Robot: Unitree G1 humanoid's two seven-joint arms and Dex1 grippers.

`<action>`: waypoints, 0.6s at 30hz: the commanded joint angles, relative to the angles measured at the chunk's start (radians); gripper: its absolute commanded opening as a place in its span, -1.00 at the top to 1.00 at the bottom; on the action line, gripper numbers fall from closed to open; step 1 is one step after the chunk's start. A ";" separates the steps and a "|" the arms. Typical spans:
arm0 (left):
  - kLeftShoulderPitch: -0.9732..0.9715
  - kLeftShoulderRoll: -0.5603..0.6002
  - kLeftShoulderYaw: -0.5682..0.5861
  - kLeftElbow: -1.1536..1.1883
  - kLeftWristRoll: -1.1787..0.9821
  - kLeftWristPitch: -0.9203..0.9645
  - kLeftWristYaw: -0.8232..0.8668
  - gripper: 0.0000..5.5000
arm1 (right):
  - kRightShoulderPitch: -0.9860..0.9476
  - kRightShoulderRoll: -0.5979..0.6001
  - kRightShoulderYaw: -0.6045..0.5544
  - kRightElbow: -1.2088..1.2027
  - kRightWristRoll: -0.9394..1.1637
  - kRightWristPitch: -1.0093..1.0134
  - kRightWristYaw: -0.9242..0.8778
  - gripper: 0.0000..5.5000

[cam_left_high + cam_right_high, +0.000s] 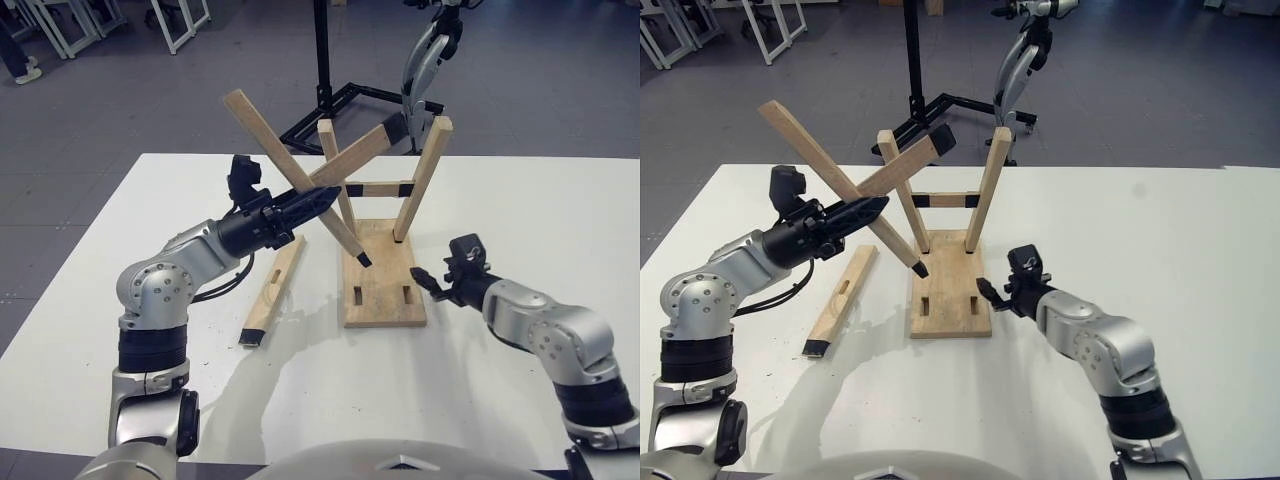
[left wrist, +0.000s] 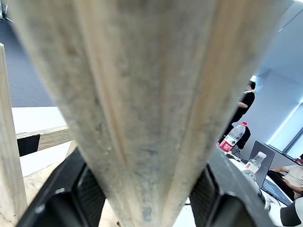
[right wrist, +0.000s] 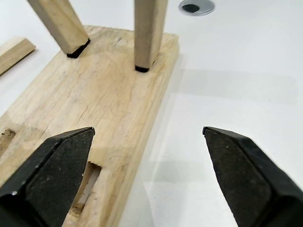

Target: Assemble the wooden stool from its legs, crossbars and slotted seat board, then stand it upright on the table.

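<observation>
Seat board [image 1: 385, 295] flat on tbl [image 1: 520, 220]; left claw [image 1: 325, 198] clamps one leg [image 1: 262, 135].

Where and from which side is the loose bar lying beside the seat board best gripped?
Probably mid-length, from above, closing across its narrow width: the loose bar lies flat on the table, both long edges free, apart from the seat board.

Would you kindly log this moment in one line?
left tool: shut on leg piece, tip above seat board | right tool: open beside board | two legs slotted upright | loose leg on table
</observation>
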 commanded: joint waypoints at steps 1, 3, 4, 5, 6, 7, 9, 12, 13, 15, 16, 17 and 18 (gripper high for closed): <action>0.007 -0.013 0.006 -0.027 0.034 -0.033 0.002 0.25 | 0.023 0.009 -0.001 -0.037 -0.043 0.060 0.002 -0.53; 0.006 -0.017 0.004 -0.035 0.069 -0.074 0.001 0.25 | 0.047 -0.014 0.004 -0.034 -0.076 0.073 0.023 -0.53; 0.001 -0.021 0.006 -0.035 0.086 -0.095 0.001 0.25 | 0.063 -0.023 0.009 -0.034 -0.092 0.079 0.035 -0.53; -0.004 -0.020 0.007 -0.035 0.104 -0.115 -0.003 0.25 | 0.078 -0.033 0.023 -0.038 -0.108 0.084 0.047 -0.53; -0.008 -0.021 0.008 -0.036 0.122 -0.138 -0.010 0.25 | 0.093 -0.039 0.041 -0.043 -0.123 0.090 0.059 -0.53; -0.011 -0.023 0.007 -0.036 0.134 -0.155 -0.015 0.25 | 0.107 -0.044 0.060 -0.048 -0.141 0.092 0.069 -0.53; -0.010 -0.029 -0.004 -0.035 0.155 -0.175 -0.023 0.25 | 0.125 -0.035 0.073 -0.050 -0.168 0.094 0.080 -0.53; 0.010 -0.036 -0.022 -0.040 0.176 -0.185 -0.031 0.25 | 0.097 -0.004 0.066 -0.037 -0.195 0.099 0.091 -0.53; 0.017 -0.039 -0.024 -0.044 0.178 -0.186 -0.034 0.25 | 0.085 0.003 0.066 -0.030 -0.204 0.099 0.098 -0.53; 0.022 -0.042 -0.027 -0.048 0.178 -0.185 -0.037 0.25 | 0.073 0.011 0.079 -0.016 -0.223 0.097 0.111 -0.53; 0.022 -0.044 -0.028 -0.048 0.179 -0.186 -0.039 0.25 | 0.070 0.017 0.085 -0.010 -0.231 0.096 0.116 -0.53; 0.024 -0.045 -0.028 -0.048 0.178 -0.186 -0.040 0.25 | 0.062 0.028 0.091 -0.001 -0.240 0.096 0.120 -0.53; 0.026 -0.047 -0.027 -0.048 0.178 -0.187 -0.041 0.25 | 0.052 0.039 0.094 0.007 -0.248 0.097 0.123 -0.53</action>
